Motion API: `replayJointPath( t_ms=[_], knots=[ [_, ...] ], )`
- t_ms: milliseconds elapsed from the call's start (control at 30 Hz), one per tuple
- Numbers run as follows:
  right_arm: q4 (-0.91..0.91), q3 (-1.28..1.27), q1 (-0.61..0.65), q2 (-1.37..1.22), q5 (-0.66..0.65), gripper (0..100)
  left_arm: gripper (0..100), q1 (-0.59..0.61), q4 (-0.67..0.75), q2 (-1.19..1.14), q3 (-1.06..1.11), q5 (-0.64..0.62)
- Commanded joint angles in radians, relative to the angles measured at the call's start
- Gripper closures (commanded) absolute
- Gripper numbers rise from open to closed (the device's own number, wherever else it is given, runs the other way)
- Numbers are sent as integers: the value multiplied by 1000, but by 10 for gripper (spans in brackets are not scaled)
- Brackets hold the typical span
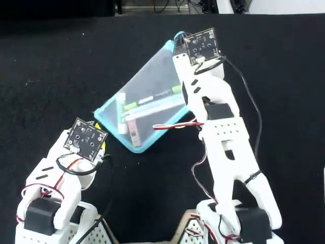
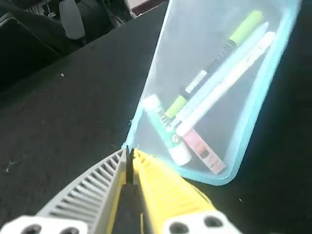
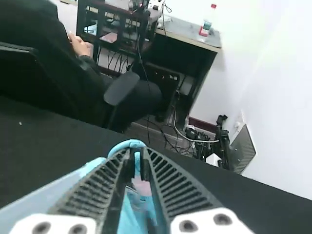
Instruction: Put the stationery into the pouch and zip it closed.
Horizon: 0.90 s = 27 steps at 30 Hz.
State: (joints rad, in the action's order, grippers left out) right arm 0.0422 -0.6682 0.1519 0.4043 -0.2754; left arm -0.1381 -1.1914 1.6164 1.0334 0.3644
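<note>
Above the table the pouch hangs at frame centre, soft, light, slippery, best held by its firmer edge, where the right gripper is closed on the upper corner, the left gripper on the lower-left one, pens inside.

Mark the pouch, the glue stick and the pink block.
pouch (image 2: 195, 48), left wrist view, bare clear panel.
glue stick (image 2: 165, 129), left wrist view, middle of its labelled body.
pink block (image 2: 204, 152), left wrist view, middle of its top face.
</note>
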Motion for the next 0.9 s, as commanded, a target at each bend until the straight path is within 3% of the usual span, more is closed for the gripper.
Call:
replayJointPath(
  t_ms=[0, 433, 633, 867],
  knots=[
    [41, 61, 32, 59, 3, 987, 971, -5, -5, -5, -19, 2],
    [310, 65, 218, 404, 2, 984, 970, -5, -3, -5, -18, 2],
    [532, 48, 63, 437, 2, 982, 970, -5, -5, -5, -18, 2],
    [540, 45, -104, 228, 11, 972, 970, -5, 0, -5, -18, 0]
  ],
)
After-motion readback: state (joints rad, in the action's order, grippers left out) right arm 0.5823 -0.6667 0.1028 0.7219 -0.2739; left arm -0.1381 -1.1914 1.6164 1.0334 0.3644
